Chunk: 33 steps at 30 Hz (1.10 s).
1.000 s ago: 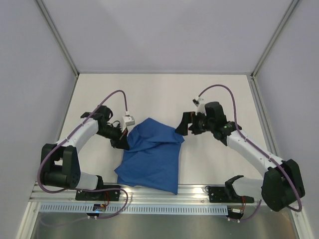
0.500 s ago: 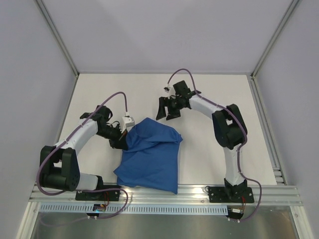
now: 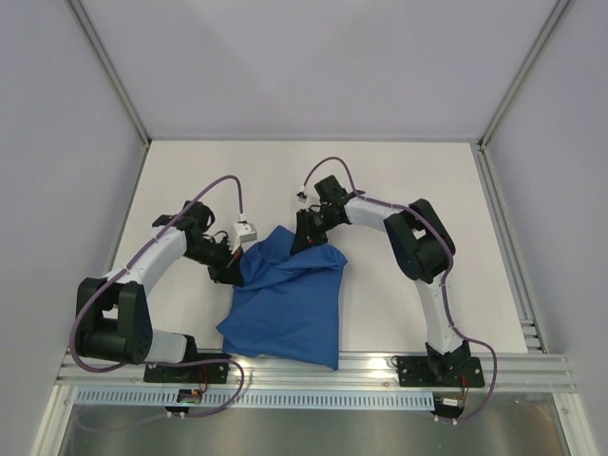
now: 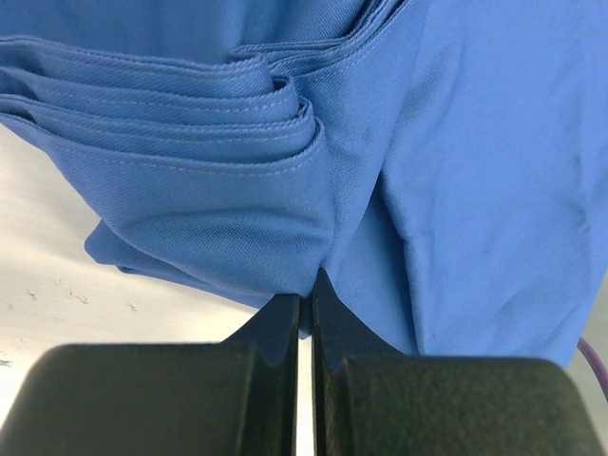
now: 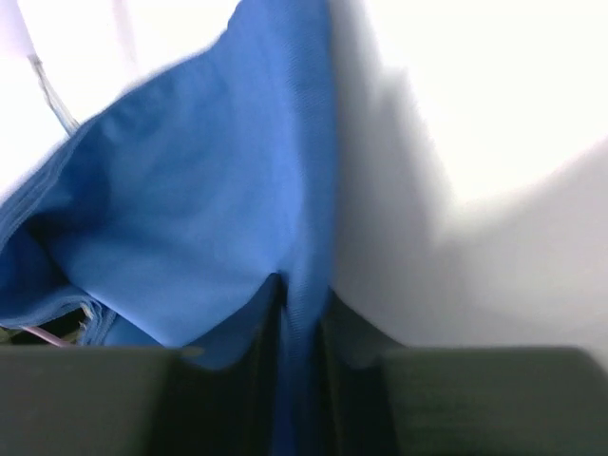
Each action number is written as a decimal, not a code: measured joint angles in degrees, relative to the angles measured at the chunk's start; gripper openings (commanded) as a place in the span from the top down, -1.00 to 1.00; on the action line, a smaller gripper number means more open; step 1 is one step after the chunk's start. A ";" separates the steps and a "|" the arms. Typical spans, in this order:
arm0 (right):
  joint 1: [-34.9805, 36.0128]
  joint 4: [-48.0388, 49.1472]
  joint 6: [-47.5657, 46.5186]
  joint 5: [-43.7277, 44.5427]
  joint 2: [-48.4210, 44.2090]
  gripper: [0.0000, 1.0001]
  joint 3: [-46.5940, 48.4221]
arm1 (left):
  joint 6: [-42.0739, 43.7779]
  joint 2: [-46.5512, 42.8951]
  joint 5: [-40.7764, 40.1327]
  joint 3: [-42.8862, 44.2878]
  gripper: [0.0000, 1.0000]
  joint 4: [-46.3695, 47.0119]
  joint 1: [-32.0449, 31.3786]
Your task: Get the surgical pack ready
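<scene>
Blue cloth [image 3: 290, 304] lies as a creased, folded bundle in the middle of the worktop [image 3: 399, 180], a little left of centre. Its near hem reaches the near edge of the worktop, at the metal rail [image 3: 513, 360]. The far part is bunched and raised. The near part lies flatter.

Left gripper [image 3: 234, 272] is at the bundle's far-left corner, its arm coming in from the left edge. Left wrist view: the black fingers [image 4: 280, 328] are closed almost flush, with only a thin slit between them. A fold of the cloth is nipped at their tips. Above the tips are several stacked layers with stitched hems, curling over to the left. To the right is a broad smooth panel of the same cloth. Bare white worktop shows at lower left, under the hanging fold.

Right gripper [image 3: 304, 237] is at the far edge of the bundle, near its far peak. Its arm reaches in from the right, and a purple cable [image 3: 328, 161] loops above the wrist. The right wrist view is blurred. Even so, a strip of cloth clearly runs down between the two dark fingers [image 5: 228, 380], and the jaws are closing on it. Cloth fans out up and to the left from the fingers, with layered hems at the far left. White worktop lies to the right of it.

Both grippers are at the same bundle, close together along its far side.
</scene>
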 measured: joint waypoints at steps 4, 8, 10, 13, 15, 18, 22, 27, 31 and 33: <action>-0.55 7.23 4.09 -0.31 -0.68 0.99 -2.54 | 0.02 0.00 -0.20 0.00 1.00 0.09 -0.02; -0.96 14.36 8.24 -0.22 -4.35 0.99 -7.50 | 0.00 0.00 -0.42 0.00 0.99 0.09 -0.02; -1.18 18.91 10.97 -0.15 -7.34 0.99 -10.43 | 0.00 -0.11 -0.44 0.00 0.89 0.07 -0.02; -1.38 24.79 14.08 0.07 -12.63 0.99 -14.58 | 0.00 -0.68 -0.74 0.00 0.59 0.13 -0.02; -1.27 28.06 15.65 0.15 -17.16 0.99 -16.96 | -0.09 -1.49 -1.57 0.00 0.39 -0.04 -0.02; -0.28 30.97 16.02 0.20 -23.85 0.99 -20.68 | 0.31 -2.67 -3.02 0.00 0.07 -0.85 0.04; 3.69 31.80 14.32 0.50 -31.82 0.99 -26.32 | 1.40 -4.57 -4.39 0.13 -0.17 -3.80 1.27; 10.64 31.06 11.72 1.18 -40.04 0.99 -35.06 | 2.08 -9.20 -5.38 0.72 -0.19 -6.73 2.95; 18.53 27.56 6.21 3.48 -44.78 0.99 -37.29 | 2.14 -13.14 -7.21 0.70 -0.21 -7.85 3.96; 22.77 26.75 3.61 5.31 -46.25 0.94 -38.42 | 1.40 -14.64 -8.41 0.46 -0.23 -7.74 4.44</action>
